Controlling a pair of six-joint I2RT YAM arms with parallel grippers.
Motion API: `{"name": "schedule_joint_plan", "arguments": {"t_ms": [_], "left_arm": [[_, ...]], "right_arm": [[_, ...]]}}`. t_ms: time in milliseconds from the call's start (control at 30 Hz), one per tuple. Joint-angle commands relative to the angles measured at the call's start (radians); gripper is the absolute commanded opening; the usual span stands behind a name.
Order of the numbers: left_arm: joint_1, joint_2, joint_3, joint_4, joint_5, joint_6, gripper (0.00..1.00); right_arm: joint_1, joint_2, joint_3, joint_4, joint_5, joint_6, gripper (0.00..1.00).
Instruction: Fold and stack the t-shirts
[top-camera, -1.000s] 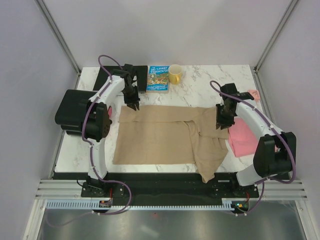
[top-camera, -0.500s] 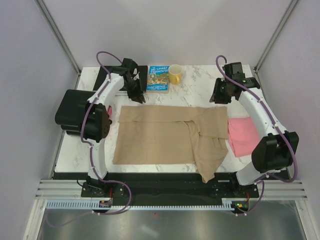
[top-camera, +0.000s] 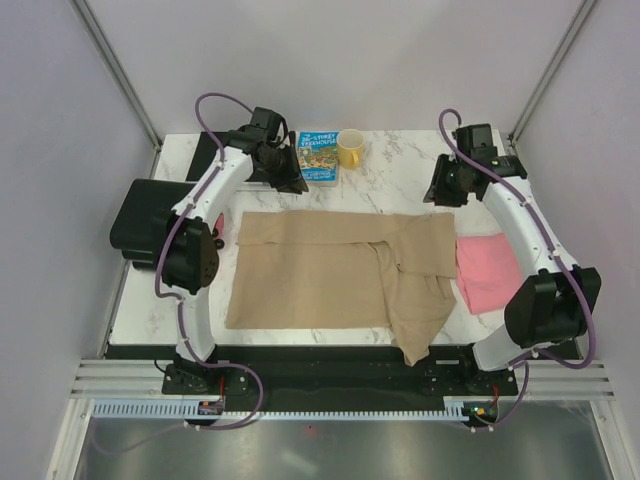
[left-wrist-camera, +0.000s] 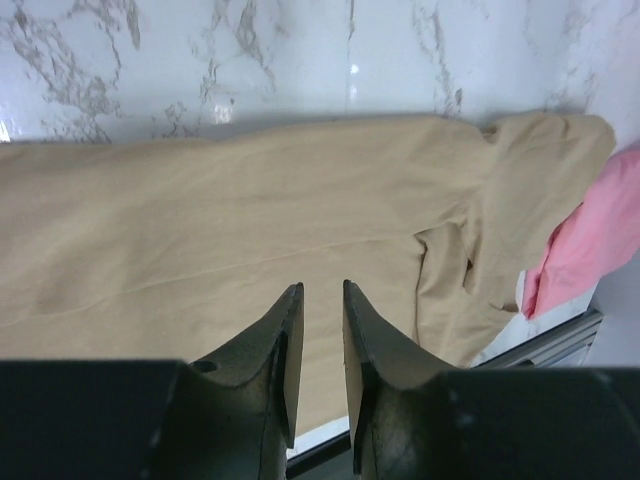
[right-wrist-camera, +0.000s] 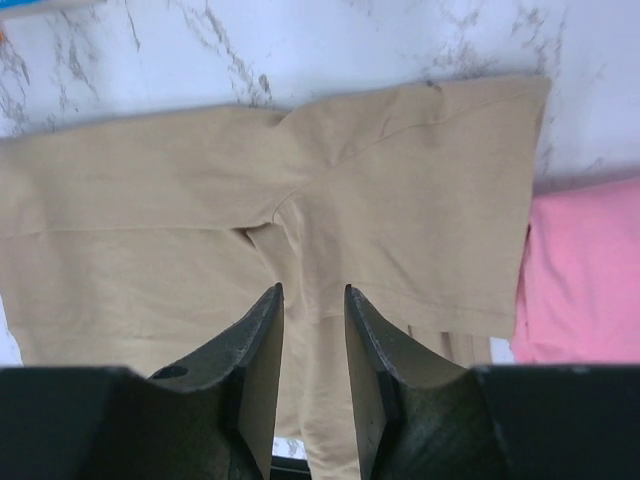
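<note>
- Overhead, a tan short-sleeved cloth t-shirt (top-camera: 330, 270) lies spread across the middle of the white marble-patterned table (top-camera: 400, 180). Its left part is flat and its right part is doubled over into rumpled folds.
- One fold of that tan shirt hangs over the near edge of the table, towards the right arm's base.
- A pink cloth t-shirt (top-camera: 485, 270) lies in a flat folded block on the right side of the table. Its left edge lies right against the tan shirt's right edge; which of the two overlaps the other cannot be told.
- The left gripper (left-wrist-camera: 322, 288) is raised above the far left corner of the tan shirt. Its dark fingers stand a narrow gap apart with nothing between them.
- The right gripper (right-wrist-camera: 313, 290) is raised above the far right part of the tan shirt. Its fingers are parted a little wider and also hold nothing.
- A small yellow mug (top-camera: 351, 149) stands upright at the far edge of the table; whether anything is in it cannot be told.
- A blue picture book (top-camera: 317, 157) lies flat just left of the mug, touching it or nearly so.
- A bulky black box-like object (top-camera: 140, 225) sits at the table's left edge; its inside is hidden.
</note>
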Motion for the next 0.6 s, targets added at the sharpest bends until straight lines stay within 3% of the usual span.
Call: {"name": "schedule_joint_plan", "arguments": {"t_ms": [0,133,267,400,567], "left_arm": [[0.012,-0.078,0.141,0.014,0.015,-0.02,0.3],[0.001,-0.115,0.151,0.016,0.042,-0.069,0.29],[-0.023,-0.236,0.068,0.016,0.023,-0.071,0.3],[-0.03,-0.343,-0.058,0.014,0.031,-0.086,0.3],[-0.03,-0.434,-0.098,0.008,0.031,-0.108,0.31]], "right_arm": [[-0.066,0.029,0.121,0.063,0.023,-0.019,0.38],[-0.101,0.098,0.19,0.129,0.025,0.077,0.38],[-0.102,0.092,0.11,0.285,0.028,0.188,0.38],[-0.068,0.084,-0.048,0.443,-0.083,0.352,0.36],[-0.042,0.064,-0.128,0.558,-0.008,0.432,0.37]]}}
